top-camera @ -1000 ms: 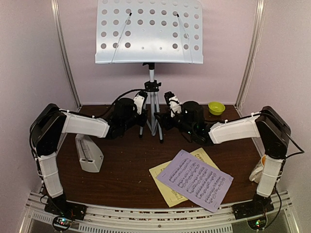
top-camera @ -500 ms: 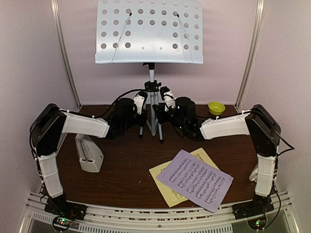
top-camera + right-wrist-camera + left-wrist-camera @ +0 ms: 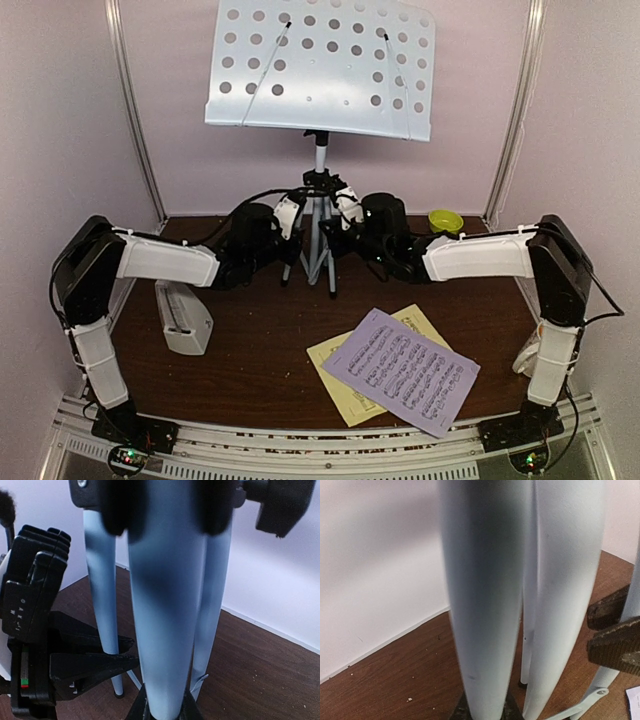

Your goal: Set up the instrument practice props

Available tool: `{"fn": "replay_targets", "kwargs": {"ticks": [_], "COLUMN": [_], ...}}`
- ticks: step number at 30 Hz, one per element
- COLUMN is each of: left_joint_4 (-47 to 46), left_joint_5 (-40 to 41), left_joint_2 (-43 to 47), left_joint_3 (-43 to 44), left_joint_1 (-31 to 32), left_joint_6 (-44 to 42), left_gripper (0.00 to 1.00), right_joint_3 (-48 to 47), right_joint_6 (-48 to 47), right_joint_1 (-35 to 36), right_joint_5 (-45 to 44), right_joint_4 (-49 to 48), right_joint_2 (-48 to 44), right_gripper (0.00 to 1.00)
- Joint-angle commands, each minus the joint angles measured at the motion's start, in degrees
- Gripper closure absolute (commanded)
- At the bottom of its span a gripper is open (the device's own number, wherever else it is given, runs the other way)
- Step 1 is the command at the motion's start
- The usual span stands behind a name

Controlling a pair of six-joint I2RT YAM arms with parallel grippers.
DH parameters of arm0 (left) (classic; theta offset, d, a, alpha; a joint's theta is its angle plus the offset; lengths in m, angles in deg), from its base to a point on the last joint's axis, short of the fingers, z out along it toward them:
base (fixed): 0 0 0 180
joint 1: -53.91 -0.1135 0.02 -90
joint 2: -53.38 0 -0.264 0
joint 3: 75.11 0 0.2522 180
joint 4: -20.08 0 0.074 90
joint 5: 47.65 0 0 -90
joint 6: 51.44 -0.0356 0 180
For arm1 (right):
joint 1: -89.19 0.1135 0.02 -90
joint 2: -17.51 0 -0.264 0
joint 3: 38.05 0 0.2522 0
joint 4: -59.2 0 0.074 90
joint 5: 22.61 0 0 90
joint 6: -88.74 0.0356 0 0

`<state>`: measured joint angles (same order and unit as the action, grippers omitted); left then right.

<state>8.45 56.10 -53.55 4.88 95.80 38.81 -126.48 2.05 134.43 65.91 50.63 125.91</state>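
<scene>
Item: music stand (image 3: 320, 70), upper centre, pole vertical, desk tilted; left gripper (image 3: 290, 212) and right gripper (image 3: 345, 207) both clamped on its legs; lilac page (image 3: 405, 370), notation only

Location type: robotics laboratory test cell.

Indicators:
- Plain pale wall panels (image 3: 60, 120) close off the table (image 3: 260, 370) on its left, back and right sides.
- Bare metal uprights (image 3: 135, 110) rise at the table's back corners.
- A slotted aluminium rail (image 3: 320, 440) runs along the near edge. It carries the bases of the left arm (image 3: 160, 260) and right arm (image 3: 480, 258), which have exposed cables (image 3: 255, 193).
- A music stand (image 3: 320, 65) is at the back edge, between the arms.
</scene>
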Motion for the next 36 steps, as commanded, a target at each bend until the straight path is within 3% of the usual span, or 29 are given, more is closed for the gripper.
{"fn": "replay_targets", "kwargs": {"ticks": [1,14,23,28,36], "left_joint_4": [2.29,2.02,0.34,1.54,5.24], "left_joint_5": [4.61,5.8,4.96,4.29,3.17], "left_joint_2": [3.1,7.66,7.6,5.79,-3.5], "left_joint_3": [-4.13,-13.29,-17.08,-15.26,-1.06], "left_joint_1": [-2.07,-2.16,-2.17,-2.14,-2.16], "left_joint_6": [-2.05,0.48,-1.28,-2.58,-3.45], "left_gripper": [1.0,1.0,1.0,1.0,1.0], "right_joint_3": [-0.07,0.79,6.05,5.95,-0.85], "right_joint_6": [-0.18,-1.23,-1.33,-1.27,-2.17], "right_joint_1": [-1.7,-1.83,-2.05,-2.57,-4.84], "right_joint_5": [-1.63,-1.76,-3.28,-4.29,-5.92], "right_joint_4": [10.56,23.61,25.24,23.86,20.99], "right_joint_2": [-6.65,-11.81,-14.63,-14.25,-7.76], "right_gripper": [1.0,1.0,1.0,1.0,1.0]}}
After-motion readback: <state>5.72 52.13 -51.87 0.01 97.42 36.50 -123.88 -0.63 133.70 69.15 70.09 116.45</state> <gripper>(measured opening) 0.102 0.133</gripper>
